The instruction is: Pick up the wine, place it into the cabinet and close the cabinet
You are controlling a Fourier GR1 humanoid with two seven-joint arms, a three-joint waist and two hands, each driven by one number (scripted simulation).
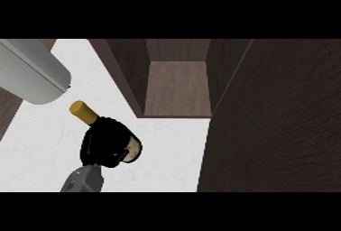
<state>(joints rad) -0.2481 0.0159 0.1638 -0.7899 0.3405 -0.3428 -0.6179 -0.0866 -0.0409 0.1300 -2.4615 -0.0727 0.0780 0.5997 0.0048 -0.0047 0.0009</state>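
At lower left of centre, black fingers curl round the wine, wrapped over the bottle's body and hiding most of it. The left hand has the bottle clasped. Gold-capped neck sticks out of the fist toward 11 o'clock; a cream bit of label shows at the hand's 3 o'clock side. The bottle sits tilted, neck up-left, base down-right. Can't tell whether the base touches the surface or hangs above it.

Grey forearm runs from the wrist to 6 o'clock, down to the view's lower edge.

Under & around the hand lies the white marbled counter.

The cabinet is at approx. 1 o'clock from the hand, near but apart from it: open, w/ brown shelf floor and dark side walls showing. The wine is outside it, over the counter.

The cabinet door, a wide dark wood-grain panel, fills the 3 o'clock side, swung open.

A big grey rounded shape sits at 10–11 o'clock, just beyond the bottle's cap; what it is can't be told.
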